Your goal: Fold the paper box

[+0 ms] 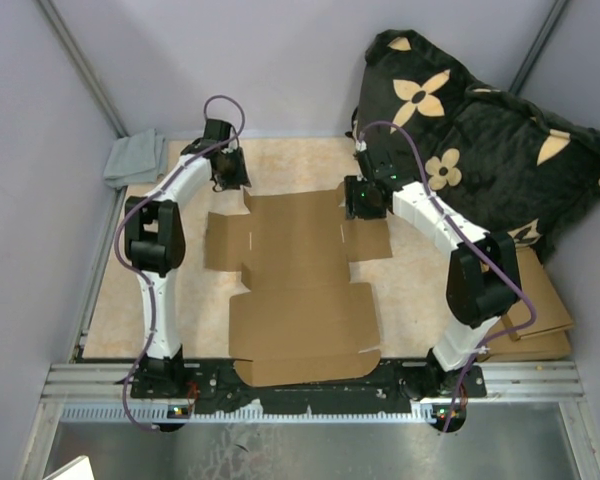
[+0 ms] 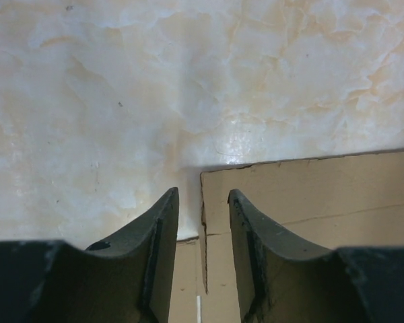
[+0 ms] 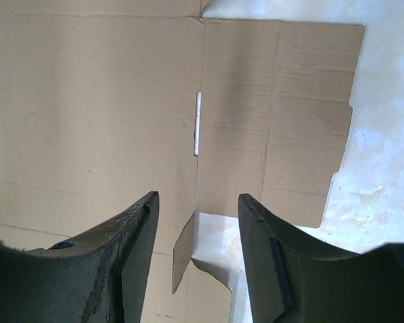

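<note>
Top external, paper box [image 1: 302, 285] unfolded flat, plain brown, flaps spread

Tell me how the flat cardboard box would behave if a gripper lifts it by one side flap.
The paper box lies flat as one thin die-cut sheet, so it is probably light and would likely slide on the smooth table if pushed. Its many crease lines suggest it would bend at the folds rather than lift stiffly.
</note>
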### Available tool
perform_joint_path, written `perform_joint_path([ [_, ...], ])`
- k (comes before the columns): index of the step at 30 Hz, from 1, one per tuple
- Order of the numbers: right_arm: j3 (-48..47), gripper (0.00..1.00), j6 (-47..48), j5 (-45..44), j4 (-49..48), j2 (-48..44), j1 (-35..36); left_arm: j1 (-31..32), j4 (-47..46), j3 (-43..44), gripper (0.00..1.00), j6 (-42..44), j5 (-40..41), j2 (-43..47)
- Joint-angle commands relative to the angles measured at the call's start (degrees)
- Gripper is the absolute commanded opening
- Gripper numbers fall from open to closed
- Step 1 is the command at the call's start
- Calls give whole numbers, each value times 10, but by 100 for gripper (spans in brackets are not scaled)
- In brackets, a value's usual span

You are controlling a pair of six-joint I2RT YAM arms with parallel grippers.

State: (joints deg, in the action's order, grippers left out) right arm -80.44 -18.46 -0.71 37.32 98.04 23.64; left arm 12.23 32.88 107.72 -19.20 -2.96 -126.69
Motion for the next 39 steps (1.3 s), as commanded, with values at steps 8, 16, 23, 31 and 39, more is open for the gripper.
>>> perform_joint_path([
  [8,12,52,9,19,-17,-17,-6,2,41,36,35,29,-24,-47],
  [16,5,52,5,19,-12,-16,-8,2,29,20,0,35,-33,3],
  [23,-57,52,10,7,29,-10,-10,2,-173,-194,0,52,-57,216],
  [31,-119,52,35,12,91,-38,-11,10,-406,-433,0,51,-136,427],
  [39,-140,53,56,38,146,-116,-11,50,-473,-549,0,111,-113,539],
])
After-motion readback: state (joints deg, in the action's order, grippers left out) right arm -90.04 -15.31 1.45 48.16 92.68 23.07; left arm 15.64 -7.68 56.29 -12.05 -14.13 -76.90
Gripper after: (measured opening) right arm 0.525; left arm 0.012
